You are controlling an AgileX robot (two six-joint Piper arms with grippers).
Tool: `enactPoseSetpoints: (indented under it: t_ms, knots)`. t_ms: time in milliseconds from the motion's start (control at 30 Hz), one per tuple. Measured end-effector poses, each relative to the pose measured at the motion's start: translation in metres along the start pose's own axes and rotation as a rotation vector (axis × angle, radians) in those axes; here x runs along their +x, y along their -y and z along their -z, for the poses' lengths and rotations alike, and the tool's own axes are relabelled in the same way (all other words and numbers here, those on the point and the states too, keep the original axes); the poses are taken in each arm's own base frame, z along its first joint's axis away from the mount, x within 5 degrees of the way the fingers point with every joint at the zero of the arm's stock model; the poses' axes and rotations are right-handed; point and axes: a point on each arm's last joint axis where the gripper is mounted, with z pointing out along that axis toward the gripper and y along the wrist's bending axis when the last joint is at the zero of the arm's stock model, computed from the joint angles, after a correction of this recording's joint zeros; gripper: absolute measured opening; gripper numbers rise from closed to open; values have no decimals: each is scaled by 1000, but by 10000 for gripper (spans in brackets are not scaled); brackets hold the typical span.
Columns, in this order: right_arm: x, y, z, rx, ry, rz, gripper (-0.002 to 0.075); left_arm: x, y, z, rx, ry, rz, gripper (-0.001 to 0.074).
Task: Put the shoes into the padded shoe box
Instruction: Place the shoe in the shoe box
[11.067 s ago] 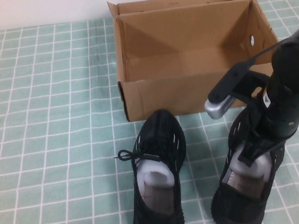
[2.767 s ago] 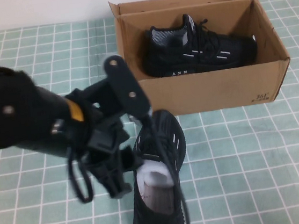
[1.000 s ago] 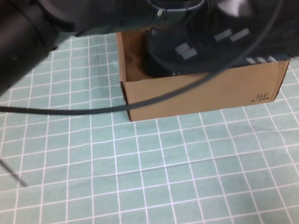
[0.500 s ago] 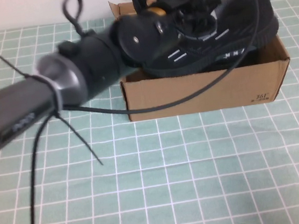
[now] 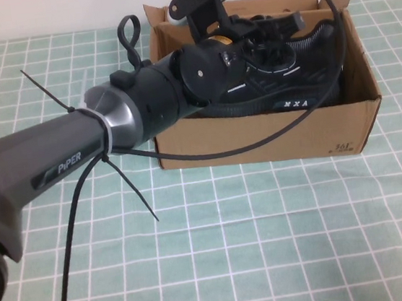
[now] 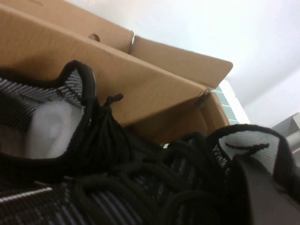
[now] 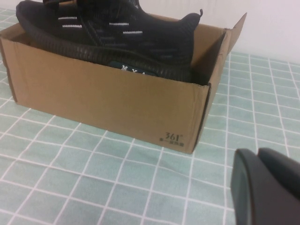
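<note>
The padded shoe box [image 5: 258, 140], brown cardboard with open flaps, stands at the back of the table. A black knit sneaker [image 5: 292, 85] sits roughly upright in it, sole down. My left gripper [image 5: 269, 32] reaches into the box from the left and is shut on this shoe. In the left wrist view its finger [image 6: 267, 197] presses on the grey lining [image 6: 248, 145], and a second shoe collar with white paper stuffing [image 6: 51, 126] lies beside it. My right gripper [image 7: 258, 161] is shut and empty, well above the cloth right of the box [image 7: 108, 103]; the shoe [image 7: 122, 37] shows above the rim.
A green checked cloth [image 5: 270, 244] covers the table in front of the box. A white wall [image 5: 40, 12] stands behind. Black cables and zip ties [image 5: 129, 188] hang off my left arm [image 5: 64, 162], which crosses the left half of the table.
My left gripper has lowered the shoe from above the rim down into the box. The box has shifted slightly to the left.
</note>
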Motion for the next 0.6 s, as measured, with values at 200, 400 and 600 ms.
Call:
enactPoseSetpoints:
  t_ms: [200,400,600]
  knots:
    - [0,0,0,0,0,0,-7,-2,4,0,10,-9,0,1]
    - [0,0,0,0,0,0,-7,-10,9,0,29,-24,-34,1]
    - [0,0,0,0,0,0,-7,-20,4,1,21,-45,-40,1]
